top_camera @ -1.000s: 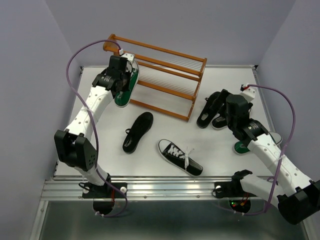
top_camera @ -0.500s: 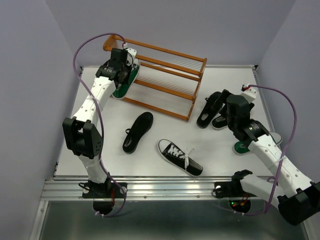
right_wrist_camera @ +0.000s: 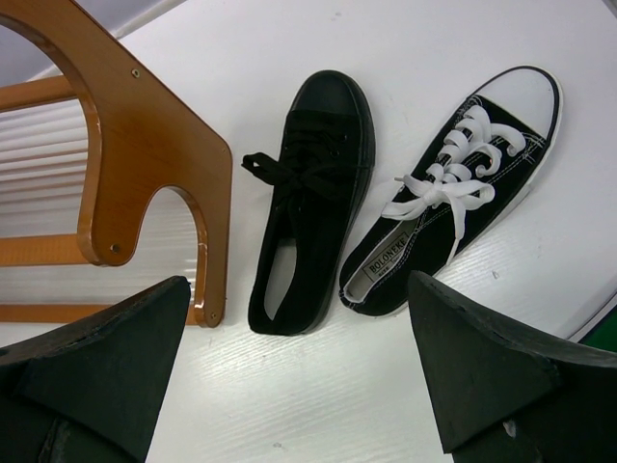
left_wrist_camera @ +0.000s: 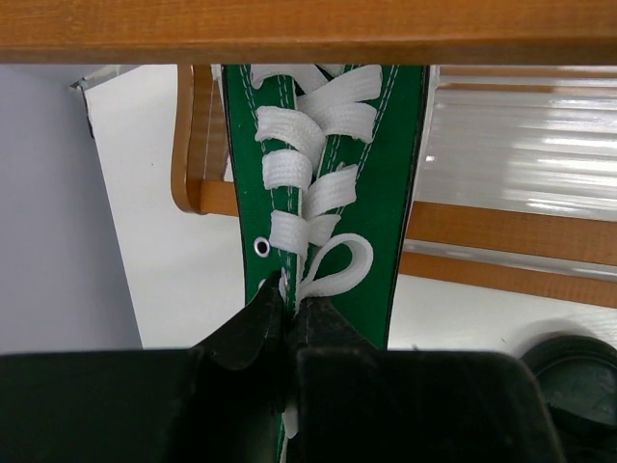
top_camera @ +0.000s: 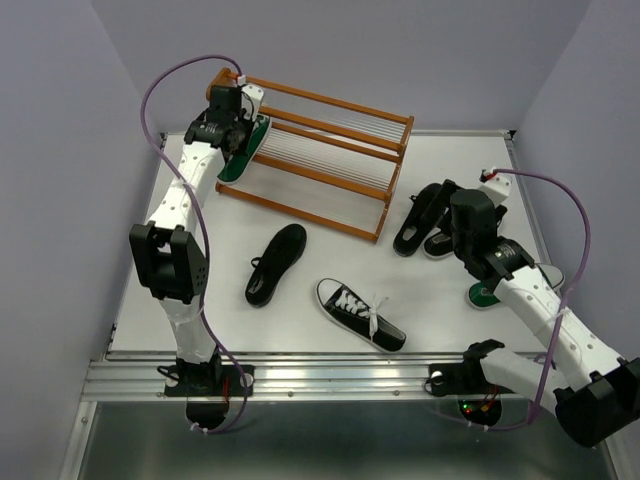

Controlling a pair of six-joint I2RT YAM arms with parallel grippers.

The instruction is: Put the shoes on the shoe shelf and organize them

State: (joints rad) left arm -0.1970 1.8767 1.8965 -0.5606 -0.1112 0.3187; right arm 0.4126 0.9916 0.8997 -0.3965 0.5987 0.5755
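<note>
My left gripper [top_camera: 232, 118] is shut on a green sneaker [top_camera: 238, 160] with white laces, pinching it by the tongue and laces [left_wrist_camera: 289, 309]. The sneaker [left_wrist_camera: 386, 174] is at the left end of the shoe shelf [top_camera: 330, 150]. Its toe is hidden behind a wooden rail [left_wrist_camera: 308, 29], and I cannot tell whether it rests on the rods. My right gripper [right_wrist_camera: 299, 386] hangs open over the table just short of an all-black shoe [right_wrist_camera: 313, 193] and a black sneaker [right_wrist_camera: 453, 207] with white laces. Both lie beside the shelf's right end post [right_wrist_camera: 145, 164].
Another all-black shoe [top_camera: 277, 263] and a black sneaker with white laces [top_camera: 360, 313] lie on the table's middle. A second green shoe [top_camera: 487, 293] lies at the right, partly under my right arm. Walls close in on both sides.
My left arm has carried the green sneaker away from me and to the left, from in front of the shelf up to its left end. The right arm has stayed put.
</note>
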